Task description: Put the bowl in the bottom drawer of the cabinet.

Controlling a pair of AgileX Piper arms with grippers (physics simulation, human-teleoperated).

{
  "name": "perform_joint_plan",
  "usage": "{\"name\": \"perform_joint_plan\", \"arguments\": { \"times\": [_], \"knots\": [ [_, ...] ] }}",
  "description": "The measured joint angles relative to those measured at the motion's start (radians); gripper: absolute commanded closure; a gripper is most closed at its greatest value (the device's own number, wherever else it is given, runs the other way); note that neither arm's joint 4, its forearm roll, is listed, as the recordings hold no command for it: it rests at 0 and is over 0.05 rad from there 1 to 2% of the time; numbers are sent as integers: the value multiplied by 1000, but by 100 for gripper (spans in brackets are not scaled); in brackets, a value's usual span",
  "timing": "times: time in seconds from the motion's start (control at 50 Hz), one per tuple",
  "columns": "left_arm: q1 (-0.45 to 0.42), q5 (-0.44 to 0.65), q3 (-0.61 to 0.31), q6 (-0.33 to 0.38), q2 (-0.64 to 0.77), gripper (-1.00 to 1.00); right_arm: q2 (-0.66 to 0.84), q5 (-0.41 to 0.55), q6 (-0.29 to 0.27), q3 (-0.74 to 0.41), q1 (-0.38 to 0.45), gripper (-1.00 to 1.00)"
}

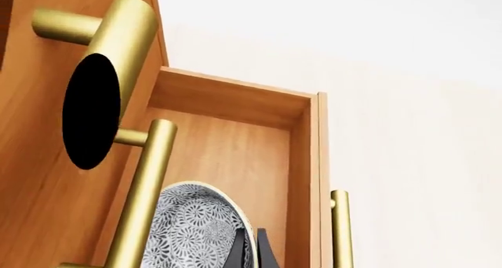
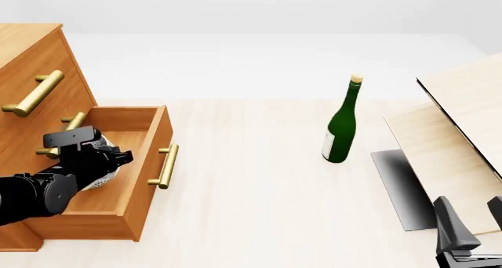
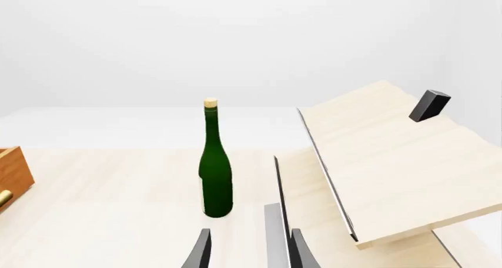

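The bowl [image 1: 196, 233] was held tilted on edge, clamped by the left gripper [image 1: 253, 250] inside the bottom drawer [image 2: 149, 156]; the right gripper [image 3: 247, 250] was parted.

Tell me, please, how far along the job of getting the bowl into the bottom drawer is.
Done: the bottom drawer of the cabinet is pulled open. In hand: the left gripper holds the bowl by its rim over the inside of the drawer. Left: let the bowl go and pull the arm out. The right gripper sits open and idle, far from the bottle.
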Motion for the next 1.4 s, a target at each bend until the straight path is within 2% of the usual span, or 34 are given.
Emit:
{"name": "perform_joint_plan", "arguments": {
  "times": [0.72, 0.74, 1.4],
  "knots": [
    [25, -65, 10, -4, 60, 100, 2, -13, 1, 10, -3, -100],
    [25, -66, 11, -5, 60, -100, 2, -13, 1, 10, -3, -100],
    [37, -61, 21, -31, -12, -100, -1, -4, 1, 3, -3, -100]
  ]
}}
